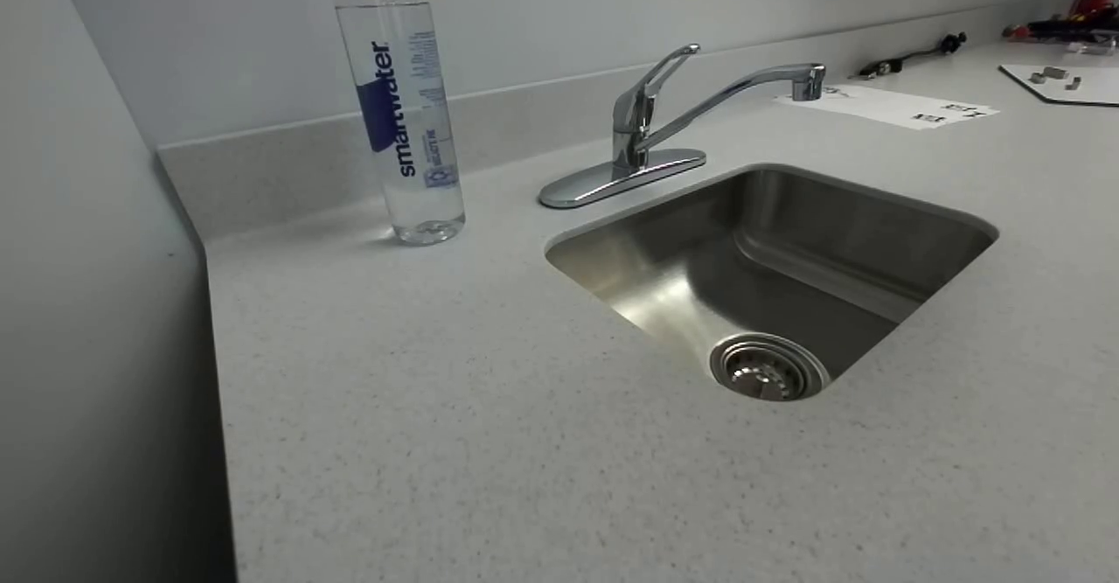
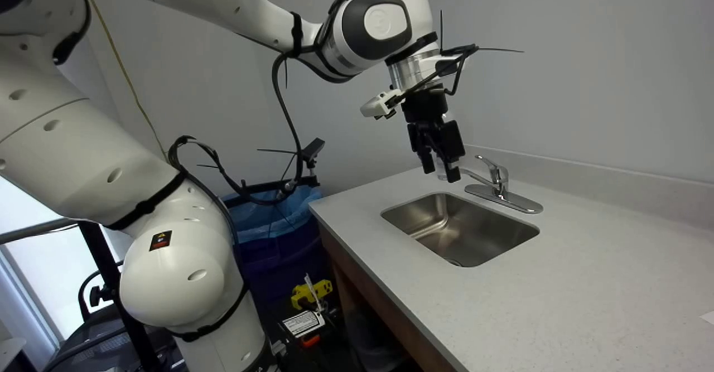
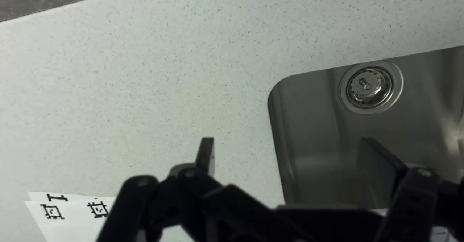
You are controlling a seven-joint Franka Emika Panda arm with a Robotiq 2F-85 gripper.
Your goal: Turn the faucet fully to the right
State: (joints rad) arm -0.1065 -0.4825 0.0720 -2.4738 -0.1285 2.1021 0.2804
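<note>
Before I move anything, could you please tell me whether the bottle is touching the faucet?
Apart: in an exterior view, counter shows plainly between the bottle and the faucet.

The faucet (image 1: 629,148) is gleaming like polished chrome; the sink (image 1: 822,225) is showing a softer, brushed-metal sheen. The table (image 1: 437,391) is looking smooth and stone-like, the bottle (image 1: 402,120) is shining like slick clear plastic, the tool (image 2: 441,174) is appearing mostly matt, and the paper (image 3: 72,227) is looking matt.

The faucet (image 1: 628,148) is silver, the pincer (image 2: 440,174) black, the countertop (image 1: 437,391) pale grey with dark specks.
</note>
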